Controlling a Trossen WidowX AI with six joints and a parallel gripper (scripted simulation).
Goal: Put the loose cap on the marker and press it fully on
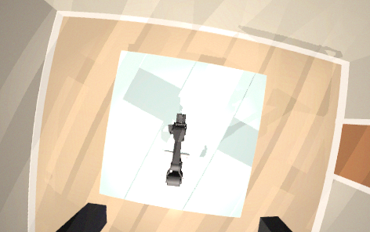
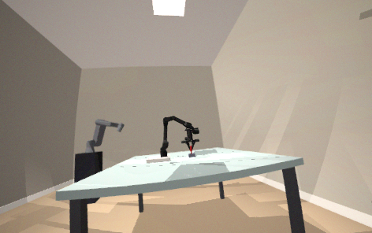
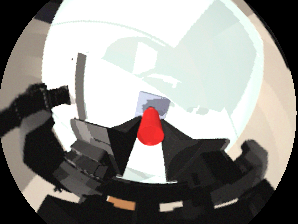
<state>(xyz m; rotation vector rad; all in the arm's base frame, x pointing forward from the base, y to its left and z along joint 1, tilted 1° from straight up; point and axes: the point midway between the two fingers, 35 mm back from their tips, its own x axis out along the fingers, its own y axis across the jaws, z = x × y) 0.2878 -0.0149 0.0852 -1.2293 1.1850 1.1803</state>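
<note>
My gripper (image 2: 191, 146) (image 3: 150, 120) is shut on the red cap (image 3: 151, 134), its two black fingers on either side of it. The grey holder block (image 2: 191, 155) (image 3: 144, 102) stands on the table directly below the fingers. In the wrist view the red of the cap runs down in line to the block. The marker is not distinguishable from the cap, so I cannot tell how far the cap sits on it. In the top view the arm covers the cap, marker and block.
The pale table (image 1: 137, 157) (image 2: 130, 177) carries my arm's base (image 1: 173, 180) (image 2: 163, 153). A low whitish bar (image 2: 158, 160) lies near the base. A grey arm (image 2: 99, 131) stands on a dark pedestal (image 2: 88, 165) beyond the table's left side.
</note>
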